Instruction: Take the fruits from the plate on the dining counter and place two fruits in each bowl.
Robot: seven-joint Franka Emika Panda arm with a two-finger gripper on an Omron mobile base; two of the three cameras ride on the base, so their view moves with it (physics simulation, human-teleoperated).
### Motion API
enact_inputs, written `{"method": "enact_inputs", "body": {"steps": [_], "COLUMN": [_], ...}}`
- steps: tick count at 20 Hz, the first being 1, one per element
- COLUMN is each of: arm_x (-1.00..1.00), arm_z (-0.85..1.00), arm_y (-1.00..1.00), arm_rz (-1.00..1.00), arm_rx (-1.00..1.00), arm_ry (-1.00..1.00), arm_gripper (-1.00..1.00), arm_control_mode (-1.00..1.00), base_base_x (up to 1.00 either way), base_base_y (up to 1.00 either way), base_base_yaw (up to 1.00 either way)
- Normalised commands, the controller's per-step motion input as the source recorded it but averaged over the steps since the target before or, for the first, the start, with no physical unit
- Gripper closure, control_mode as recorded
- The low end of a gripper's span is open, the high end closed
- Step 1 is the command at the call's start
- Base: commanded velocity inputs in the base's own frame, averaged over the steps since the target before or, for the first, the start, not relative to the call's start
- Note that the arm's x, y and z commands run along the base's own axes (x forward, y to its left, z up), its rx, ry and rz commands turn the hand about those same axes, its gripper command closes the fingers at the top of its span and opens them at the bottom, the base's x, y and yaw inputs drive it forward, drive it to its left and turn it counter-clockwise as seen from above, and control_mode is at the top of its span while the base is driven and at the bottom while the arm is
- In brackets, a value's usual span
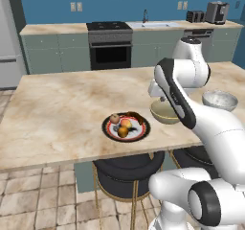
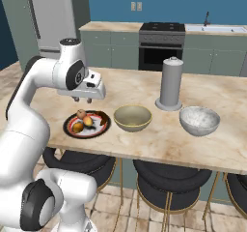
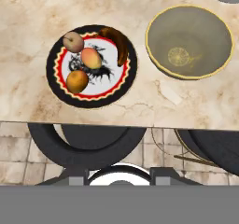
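Stools: black round seats tucked under the near edge of the desk, closest to the hand camera; any fruit knocked off that edge would drop past them to the tiled floor.
Gripper: the gripper hangs above the desk's near edge, over the plate and clear of it; its tips are too small and dark for me to say whether they stand apart or together, and nothing is between them.
Plate: black-rimmed plate sits close to the near edge, all four fruits on it.
Fruits: reddish-brown fruit on the rim, peach-pink fruit in the centre, yellow-orange fruit close to it toward the near rim, dark brown fruit curved along the far rim.
Bowls: olive-yellow bowl just beside the plate, empty; white-grey speckled bowl farther along, also empty.
Cylinder: tall grey cylinder stands behind and between the bowls.
Risk, crowding: the peach-pink and yellow-orange fruits lie close together, so fingers coming down on one would likely nudge the other and set it rolling.
Risk, shape: round fruits may squirt out of a narrow pinch.
Risk, edge: the plate lies near the drop.
Risk, count: both bowls need two; losing track overloads the nearer bowl.
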Motion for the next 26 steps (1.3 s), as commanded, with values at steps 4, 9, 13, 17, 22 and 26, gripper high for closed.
{"method": "enact_inputs", "body": {"steps": [4,9,13,17,22,26], "arm_x": [-0.22,-0.14,0.07,0.34,0.53,0.59], "arm_z": [-0.02,-0.02,-0.79,-0.85,-0.66,-0.52], "arm_y": [0.21,0.66,0.87,0.28,0.0,0.0], "arm_rz": [0.0,-0.06,0.0,-0.05,-0.01,0.0], "arm_rx": [-0.04,-0.21,-0.16,0.06,0.21,0.11], "arm_ry": [-0.06,0.0,0.23,0.04,0.0,0.01], "arm_gripper": [-1.0,-1.0,-1.0,-1.0,-1.0,-1.0], "arm_control_mode": [-1.0,-1.0,-1.0,-1.0,-1.0,-1.0], "base_base_x": [0.0,0.0,0.0,0.0,0.0,0.0], "base_base_y": [0.0,0.0,0.0,0.0,0.0,0.0], "base_base_yaw": [0.0,0.0,0.0,0.0,0.0,0.0]}}
